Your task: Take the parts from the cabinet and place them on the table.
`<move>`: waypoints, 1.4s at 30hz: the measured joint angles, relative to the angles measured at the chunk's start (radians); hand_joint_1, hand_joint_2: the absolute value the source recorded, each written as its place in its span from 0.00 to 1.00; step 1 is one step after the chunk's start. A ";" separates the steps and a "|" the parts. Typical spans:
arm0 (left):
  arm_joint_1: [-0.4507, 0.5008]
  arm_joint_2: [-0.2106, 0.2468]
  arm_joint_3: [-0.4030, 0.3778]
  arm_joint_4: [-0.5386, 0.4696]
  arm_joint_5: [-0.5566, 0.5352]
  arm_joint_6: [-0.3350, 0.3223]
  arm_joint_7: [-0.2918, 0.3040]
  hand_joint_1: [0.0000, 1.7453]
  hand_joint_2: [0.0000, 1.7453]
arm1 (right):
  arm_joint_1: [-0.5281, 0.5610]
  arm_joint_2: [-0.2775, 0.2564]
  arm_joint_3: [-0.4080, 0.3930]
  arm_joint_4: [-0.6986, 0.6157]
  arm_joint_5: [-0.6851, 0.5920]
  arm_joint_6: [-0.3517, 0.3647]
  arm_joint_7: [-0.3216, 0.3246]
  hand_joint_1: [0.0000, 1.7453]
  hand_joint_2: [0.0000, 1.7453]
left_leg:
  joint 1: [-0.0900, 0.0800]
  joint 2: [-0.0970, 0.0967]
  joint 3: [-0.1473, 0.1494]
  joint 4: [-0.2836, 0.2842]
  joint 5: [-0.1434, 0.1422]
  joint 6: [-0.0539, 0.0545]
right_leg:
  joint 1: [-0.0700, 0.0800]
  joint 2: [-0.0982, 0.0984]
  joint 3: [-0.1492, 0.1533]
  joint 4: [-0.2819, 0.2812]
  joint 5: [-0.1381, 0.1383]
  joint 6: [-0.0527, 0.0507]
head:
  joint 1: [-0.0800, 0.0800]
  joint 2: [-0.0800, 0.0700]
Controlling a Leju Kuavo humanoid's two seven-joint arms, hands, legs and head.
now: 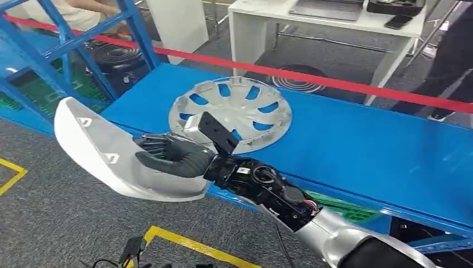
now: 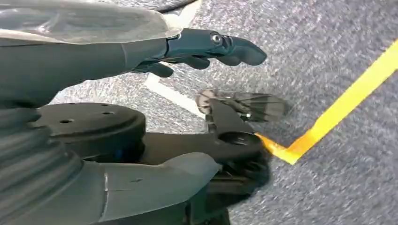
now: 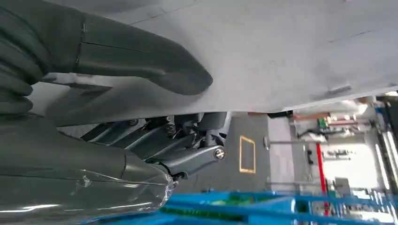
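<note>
My right hand [image 1: 173,156] grips a large white curved panel [image 1: 106,151] and holds it out over the grey floor, just off the near edge of the blue table [image 1: 362,145]. In the right wrist view the thumb [image 3: 141,61] presses on the panel's pale surface [image 3: 281,56] and the dark fingers [image 3: 187,154] wrap under its edge. A silver hubcap [image 1: 231,111] lies flat on the table just beyond the hand. My left hand [image 2: 197,47] hangs above the carpet with fingers apart and nothing in it.
A blue metal cabinet frame [image 1: 67,39] stands at the left with green crates inside. Red tape [image 1: 334,82] runs behind the table. A white desk [image 1: 329,28] and a person [image 1: 452,67] are beyond it. Yellow tape [image 1: 189,243] marks the floor.
</note>
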 joint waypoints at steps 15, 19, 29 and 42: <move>-0.001 0.003 0.002 0.000 0.000 0.002 0.000 0.00 1.00 | 0.003 -0.005 -0.005 -0.003 0.000 -0.004 0.001 1.00 1.00 | -0.011 -0.116 0.057 -0.102 0.016 0.070 | 0.008 0.082 -0.092 0.187 -0.056 0.024 | 0.043 0.000; 0.001 0.001 0.002 0.000 -0.003 0.011 0.006 0.00 1.00 | 0.006 -0.007 -0.011 -0.005 0.000 -0.016 0.001 1.00 1.00 | -0.001 -0.164 0.043 -0.099 0.020 0.050 | 0.010 0.170 -0.031 0.026 0.002 0.014 | 0.042 0.000; 0.020 0.019 0.019 0.000 0.032 0.039 -0.001 0.00 1.00 | 0.006 -0.021 -0.037 -0.022 0.007 -0.072 -0.017 1.00 1.00 | -0.002 -0.028 -0.092 0.165 -0.072 0.008 | 0.011 0.029 -0.006 -0.005 0.009 -0.011 | 0.010 0.000; 0.030 0.010 0.023 0.000 0.018 -0.013 0.009 0.00 1.00 | 0.070 -0.136 -0.153 -0.124 -0.010 -0.143 -0.010 1.00 1.00 | -0.018 -0.044 0.052 -0.096 0.011 0.075 | 0.010 0.067 -0.140 0.331 -0.174 0.043 | 0.031 0.000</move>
